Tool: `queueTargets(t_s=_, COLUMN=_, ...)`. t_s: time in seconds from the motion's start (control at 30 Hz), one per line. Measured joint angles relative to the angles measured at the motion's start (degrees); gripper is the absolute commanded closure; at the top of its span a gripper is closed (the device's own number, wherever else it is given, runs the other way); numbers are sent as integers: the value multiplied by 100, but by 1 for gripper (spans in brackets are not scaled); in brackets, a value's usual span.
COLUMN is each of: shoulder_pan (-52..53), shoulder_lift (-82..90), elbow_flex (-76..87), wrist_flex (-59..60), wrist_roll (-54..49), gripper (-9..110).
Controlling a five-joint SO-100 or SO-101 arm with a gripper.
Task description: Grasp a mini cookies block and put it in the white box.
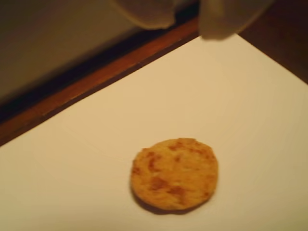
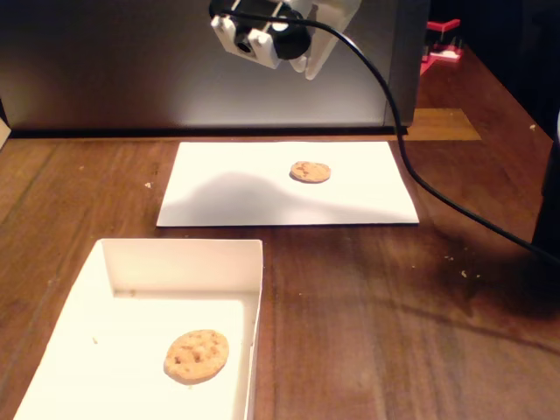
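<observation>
- Nearest to me sits the shallow white cardboard box with low upright walls (image 2: 254,262), well apart from the gripper and far below it in the fixed view; one round, golden-brown mini cookie with darker chips (image 2: 196,356) already lies flat on its floor.
- Beyond the box, across a strip of bare brown wooden table (image 2: 367,297), lies a flat white sheet of paper (image 2: 227,188), and on it rests a second round chip-speckled cookie (image 2: 311,171), alone and touching nothing else.
- That cookie on the paper (image 1: 174,174) is the one to fetch. In the wrist view it lies below the fingers, near the middle of the picture, nothing crowding it.
- The white plastic two-finger gripper (image 2: 293,52) hangs high above the paper, roughly over the cookie's far side. Its fingertips (image 1: 216,21) show only as pale blurred shapes along the top edge of the wrist view, so I cannot tell how wide they stand.
- To do this well, I'd judge the gripper needs to come straight down with the fingers spread wider than the cookie and straddle it edge to edge.
- The cookie is thin and flat, so the tips must get almost to the paper; too shallow and they slide over it.
- A gentle squeeze suits it, since it looks crumbly.
</observation>
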Motion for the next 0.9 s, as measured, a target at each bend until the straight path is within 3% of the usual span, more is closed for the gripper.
queueTargets(t_s=0.33, shoulder_pan=70, shoulder_lift=299, elbow_flex=2021, wrist_flex=-1107, wrist_roll=70, gripper=102)
queueTargets(t_s=0.9, shoulder_pan=571, shoulder_lift=360, elbow_flex=2259, wrist_flex=-1468, wrist_roll=26, gripper=102)
